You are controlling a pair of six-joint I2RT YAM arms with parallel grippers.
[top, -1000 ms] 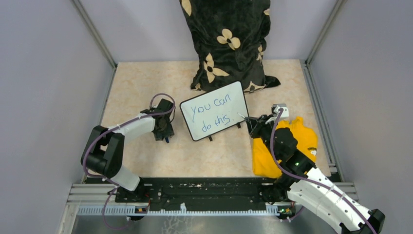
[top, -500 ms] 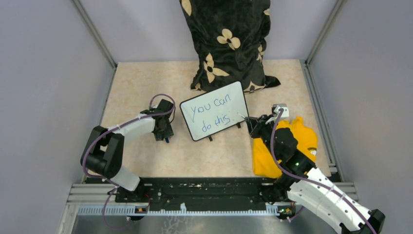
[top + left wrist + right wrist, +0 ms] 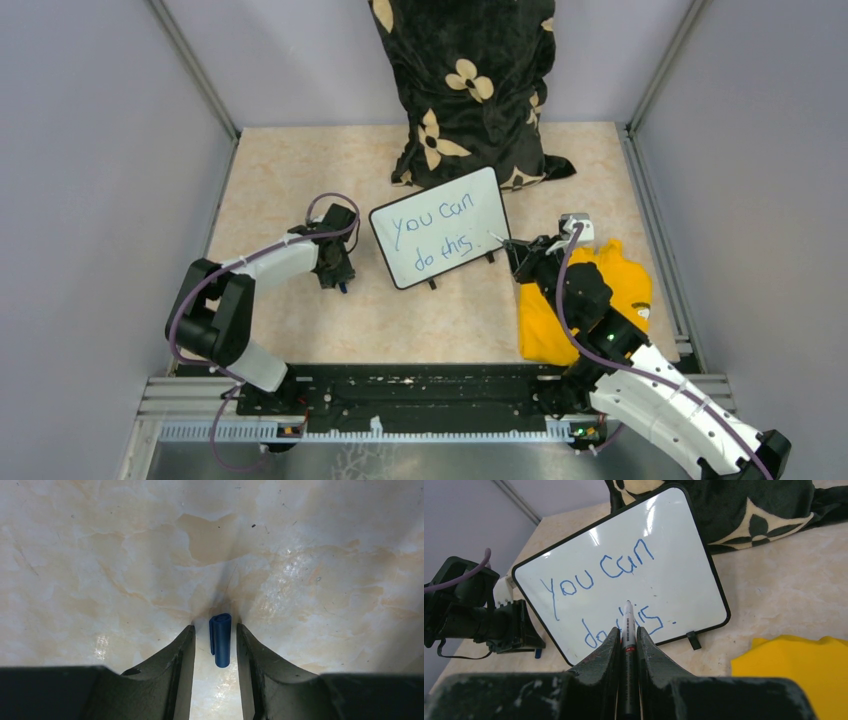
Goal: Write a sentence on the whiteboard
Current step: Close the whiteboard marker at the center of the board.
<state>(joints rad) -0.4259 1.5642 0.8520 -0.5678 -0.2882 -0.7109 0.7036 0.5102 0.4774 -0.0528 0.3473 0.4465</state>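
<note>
Your right gripper [image 3: 627,630] is pinching the marker [image 3: 628,616] at the whiteboard's [image 3: 684,555] 3 o'clock. Your left gripper [image 3: 214,628] is straddling the blue cap [image 3: 220,641], jaws apart.

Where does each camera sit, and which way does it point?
Top: above and behind the robot, looking down on the table; left gripper and right gripper show, either side of the whiteboard.
Left wrist: on the left arm, facing down; left gripper open around a blue cap.
Right wrist: on the right arm, facing the whiteboard; right gripper clamps a marker.
Shared: top and right wrist both show whiteboard, sentence, left gripper.
</note>
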